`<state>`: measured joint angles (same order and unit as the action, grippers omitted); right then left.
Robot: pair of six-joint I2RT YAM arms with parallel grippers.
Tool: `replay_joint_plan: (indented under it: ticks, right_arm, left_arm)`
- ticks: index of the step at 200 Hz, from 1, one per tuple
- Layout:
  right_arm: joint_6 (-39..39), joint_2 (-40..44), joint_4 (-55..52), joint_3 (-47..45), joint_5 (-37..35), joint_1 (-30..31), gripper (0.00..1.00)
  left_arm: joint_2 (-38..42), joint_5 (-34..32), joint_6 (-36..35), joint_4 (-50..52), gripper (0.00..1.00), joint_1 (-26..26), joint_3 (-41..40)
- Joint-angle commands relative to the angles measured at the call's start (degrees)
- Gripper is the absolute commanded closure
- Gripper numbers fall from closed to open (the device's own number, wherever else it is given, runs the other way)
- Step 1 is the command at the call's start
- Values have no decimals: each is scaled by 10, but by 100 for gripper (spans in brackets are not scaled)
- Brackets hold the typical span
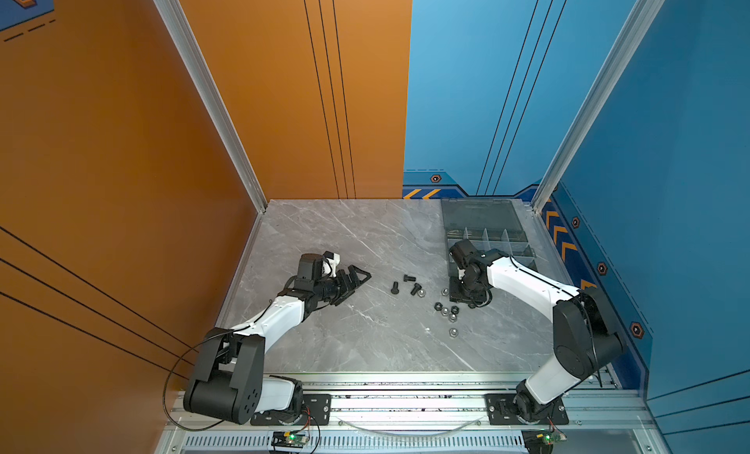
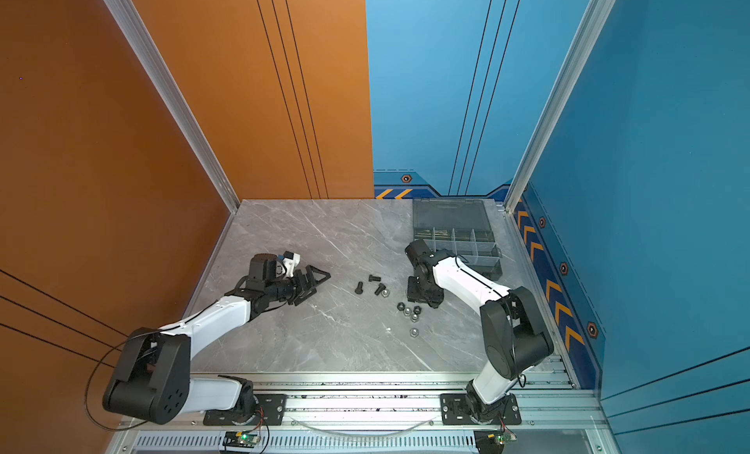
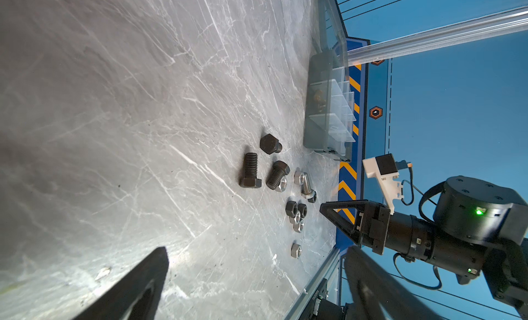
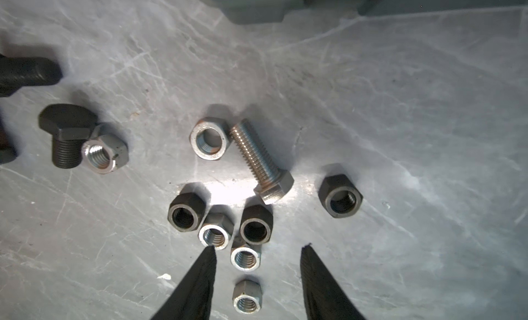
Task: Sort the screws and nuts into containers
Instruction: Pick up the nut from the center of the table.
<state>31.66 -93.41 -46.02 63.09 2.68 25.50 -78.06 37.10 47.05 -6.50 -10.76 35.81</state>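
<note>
The nuts (image 4: 184,212) and silver bolt (image 4: 261,161) are lying loose in the middle of the worktop (image 1: 324,350), black bolts (image 1: 414,289) just beside, the open box (image 1: 481,214) standing at the far right corner. The right gripper (image 4: 259,246) is hanging half open over the nuts, gripping nothing; the left gripper (image 1: 357,286) is gaping wide, empty.

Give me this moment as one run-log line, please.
left jaws open | right jaws open over nuts | screws on table | organizer box open

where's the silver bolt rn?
Right wrist view: the silver bolt lies flat on the right side of the table, threaded tip beside a silver nut, head near a black nut, just ahead of the open right hand.
</note>
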Motion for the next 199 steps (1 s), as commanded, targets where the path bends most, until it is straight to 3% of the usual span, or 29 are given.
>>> replay_joint_plan:
  ticks: [1,80,199]
  right_arm:
    - [27,16,-17,-19,-18,12,50]
    - [72,6,23,-47,-12,30,51]
    - [58,-51,42,-16,-8,5,56]
  left_arm:
    - [-8,-5,-1,-5,2,-7,21]
    - [-23,4,-2,-18,2,-7,19]
    - [-22,2,2,-24,2,-7,16]
